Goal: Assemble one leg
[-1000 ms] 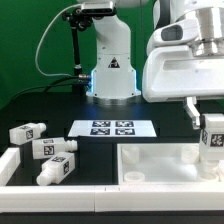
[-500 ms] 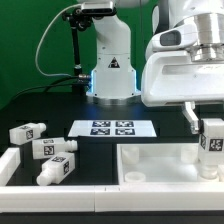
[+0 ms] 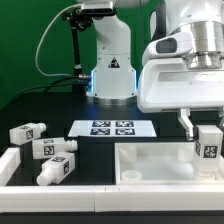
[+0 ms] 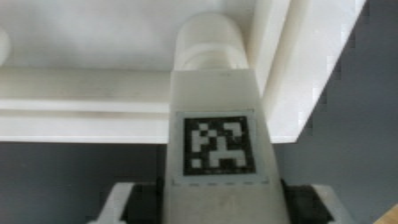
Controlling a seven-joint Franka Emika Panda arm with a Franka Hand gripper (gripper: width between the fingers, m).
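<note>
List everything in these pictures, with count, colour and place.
Loose legs: three, white with black-and-white tags, lying on the table at the exterior view's left.
Held leg: one, white, tagged, upright above the panel at the exterior view's right.
Panel: one, white, raised rim, front of the table.
Marker board: one, white with four tags, flat at mid-table.
White bars: three, two along the front edge, one at the exterior view's left.
Table: one, black.
Arm: one, white, base behind the marker board.
Claw: one, shut on the held leg.
</note>
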